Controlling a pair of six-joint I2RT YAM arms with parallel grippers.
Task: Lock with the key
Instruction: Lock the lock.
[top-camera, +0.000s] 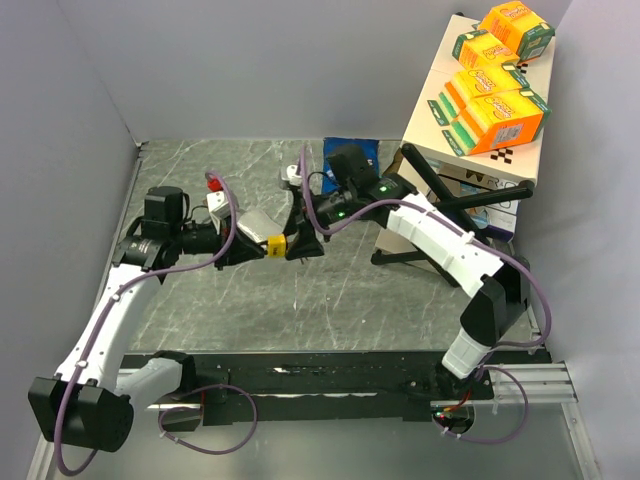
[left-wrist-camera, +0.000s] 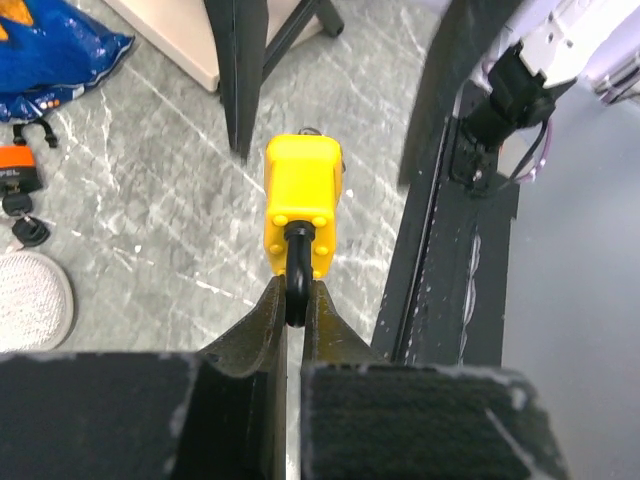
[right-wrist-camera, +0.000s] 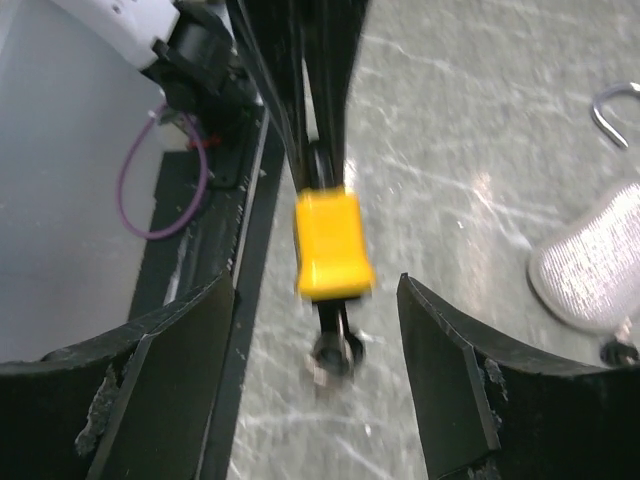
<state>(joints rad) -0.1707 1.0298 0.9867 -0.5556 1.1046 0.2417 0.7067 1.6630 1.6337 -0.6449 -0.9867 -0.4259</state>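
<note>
The yellow padlock (left-wrist-camera: 302, 195) hangs over the table's (top-camera: 300, 310) middle, shackle (left-wrist-camera: 297, 262) clamped in our left gripper (left-wrist-camera: 296, 310), key (right-wrist-camera: 335, 352) in its free end. Our right gripper (right-wrist-camera: 315, 285) stands apart around it; we should close squarely on the key, then turn.

Table (top-camera: 300, 300) is a grey marble-look slab. Lying on it: a blue bag (left-wrist-camera: 50, 40), a small orange lock (left-wrist-camera: 18, 175) with black keys (left-wrist-camera: 30, 232) beside it, and a round white mesh pad (left-wrist-camera: 30, 300).

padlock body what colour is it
The padlock has a yellow body, clearest in the left wrist view.
</note>
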